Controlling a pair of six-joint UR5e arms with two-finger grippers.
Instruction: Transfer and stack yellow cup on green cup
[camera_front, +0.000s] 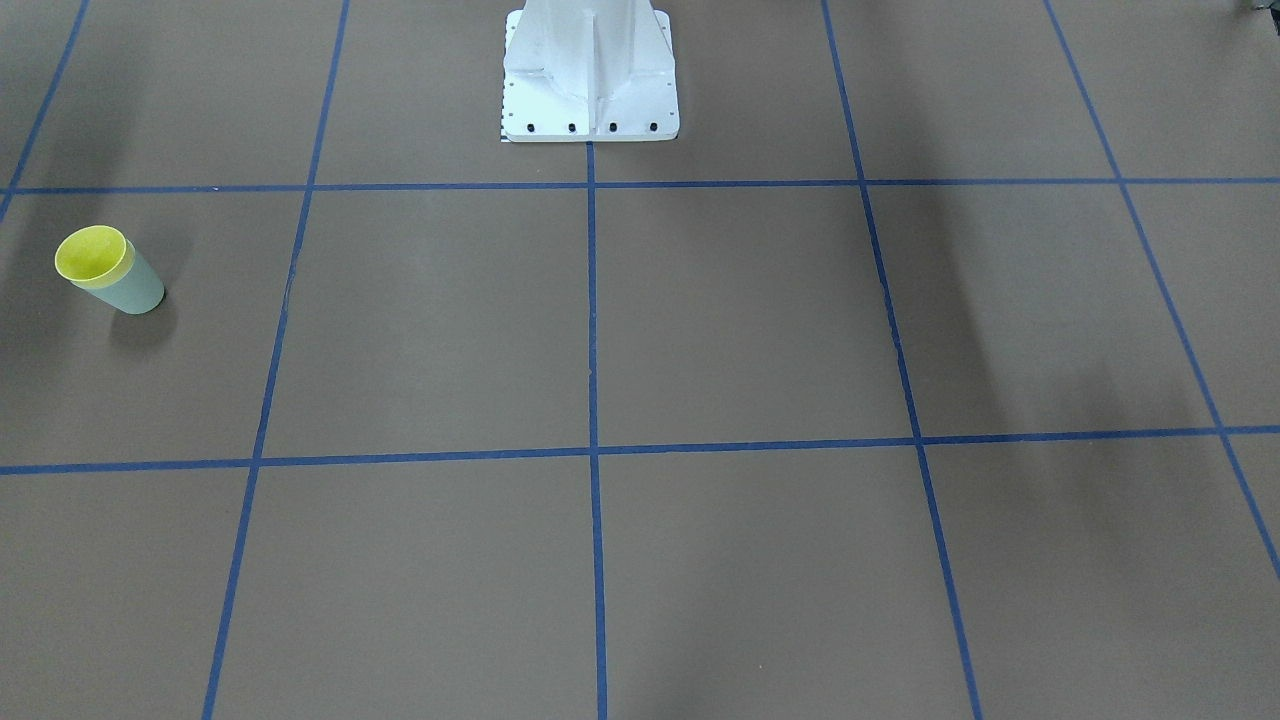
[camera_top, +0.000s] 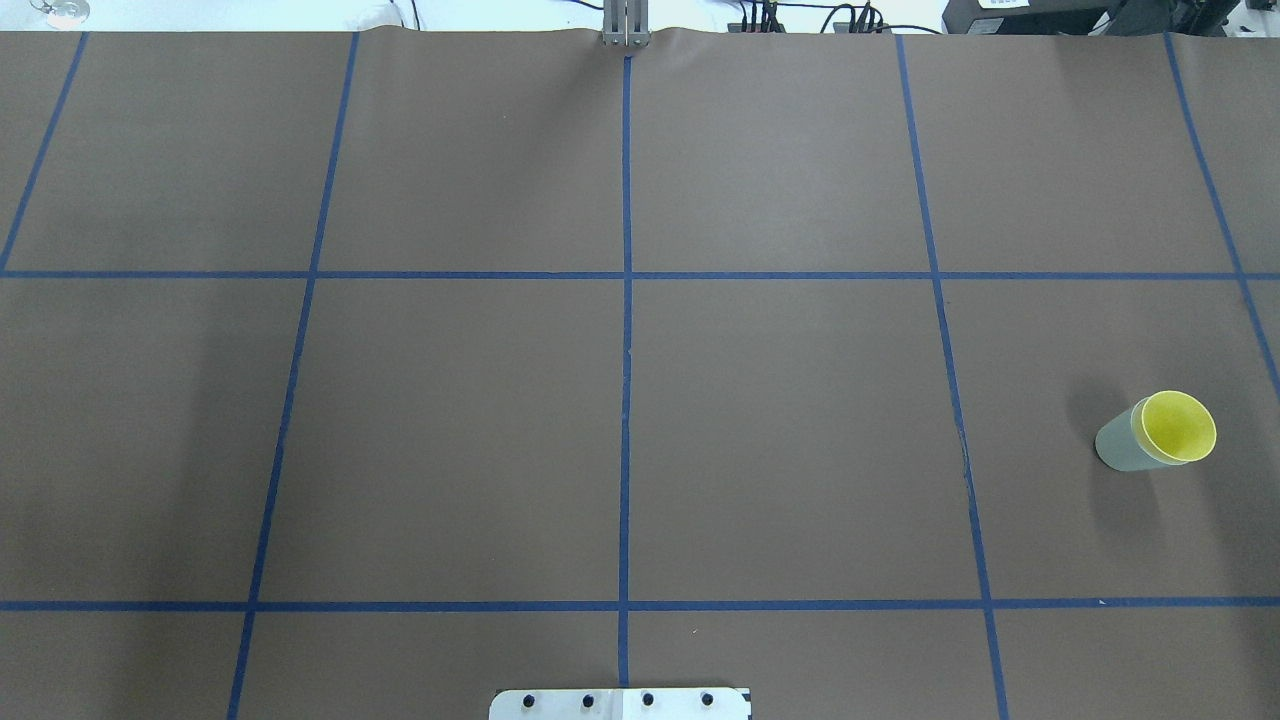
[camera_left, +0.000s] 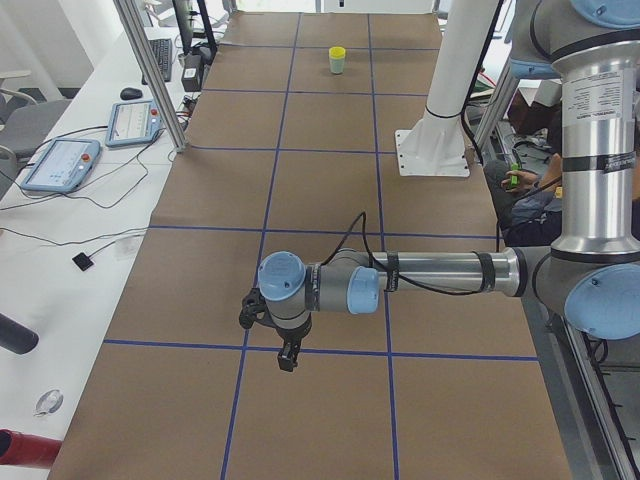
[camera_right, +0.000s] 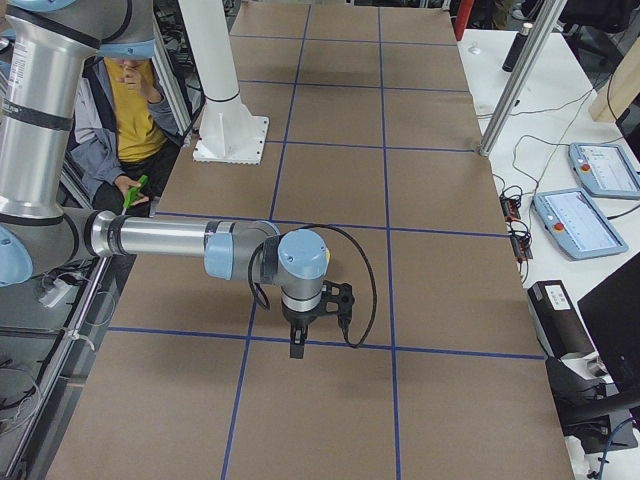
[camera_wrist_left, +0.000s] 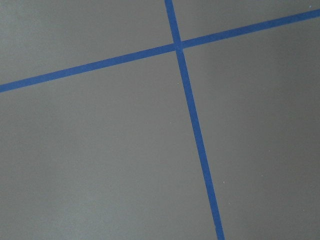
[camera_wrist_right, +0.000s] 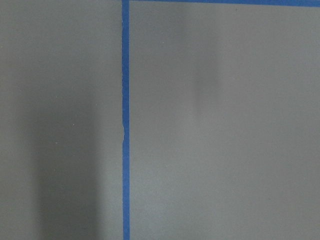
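The yellow cup (camera_front: 92, 255) sits nested inside the green cup (camera_front: 138, 288), only its rim and inside showing. The pair stands upright on the brown table, at the right in the overhead view: yellow cup (camera_top: 1178, 425), green cup (camera_top: 1118, 445). In the exterior left view the pair is far off, yellow cup (camera_left: 338, 51) in green cup (camera_left: 338, 66). My left gripper (camera_left: 287, 360) hangs over the table's near end there, far from the cups. My right gripper (camera_right: 296, 348) shows only in the exterior right view. I cannot tell whether either is open or shut. Both wrist views show only table and tape.
The white robot pedestal (camera_front: 590, 75) stands at the table's middle edge. Blue tape lines (camera_top: 626, 400) divide the brown surface into squares. A person (camera_right: 130, 110) sits beside the pedestal. Control tablets (camera_right: 580, 215) and cables lie on the white side bench.
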